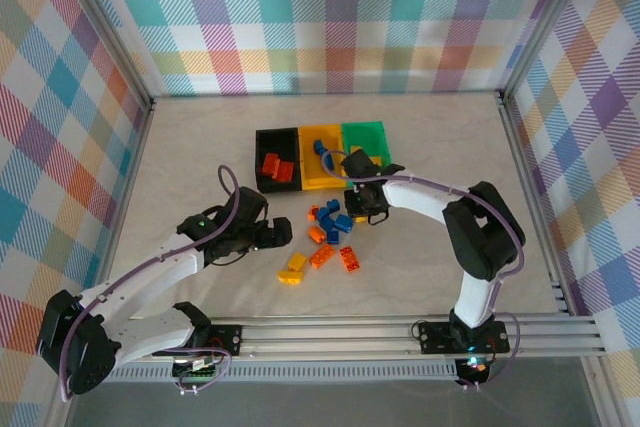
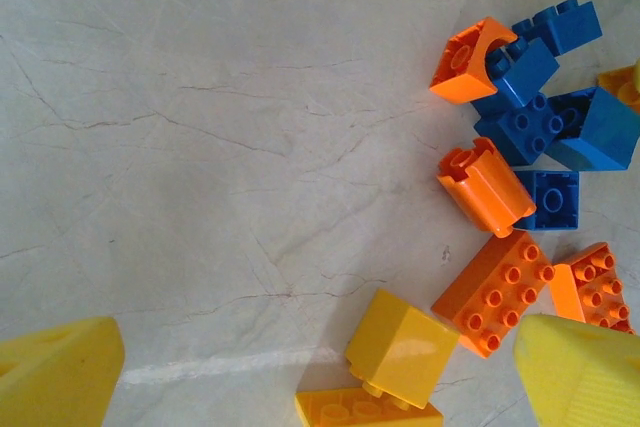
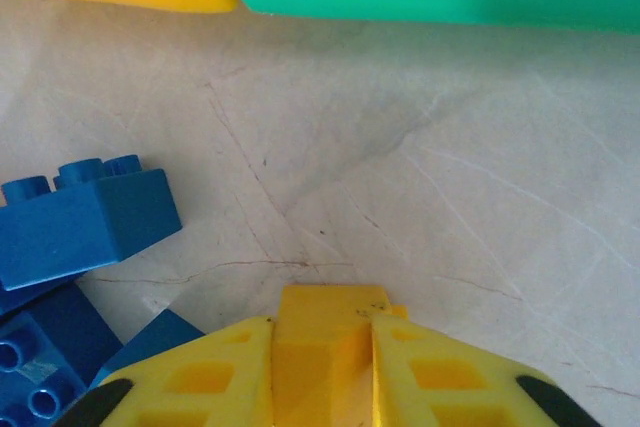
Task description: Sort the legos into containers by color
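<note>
On a pale marbled tabletop (image 1: 200, 147), three small open-top plastic bins stand joined in a row at the far middle: a black bin (image 1: 258, 159) on the left with red-orange bricks (image 1: 277, 169) inside, a yellow bin (image 1: 322, 186) in the middle with blue bricks inside, and a green bin (image 3: 430, 2) on the right. The right gripper (image 3: 322, 347) is clenched on a small yellow plastic studded brick (image 3: 325, 305), pinched between its two yellow fingers just above the table. The green bin lies directly beyond that brick on the far side, its long near wall running left to right across the gripper's path, with bare table between them. The yellow bin's corner sits to the far left. Yellow bricks seem bound for the green bin, so the coming move looks like a lift and a short carry away from the arms. Blue studded bricks (image 3: 85, 222) lie just left of the gripper. The left gripper (image 1: 280, 237) hangs spread wide and empty over the near left edge of the scattered bricks (image 1: 330, 237), well apart from the bins.
</note>
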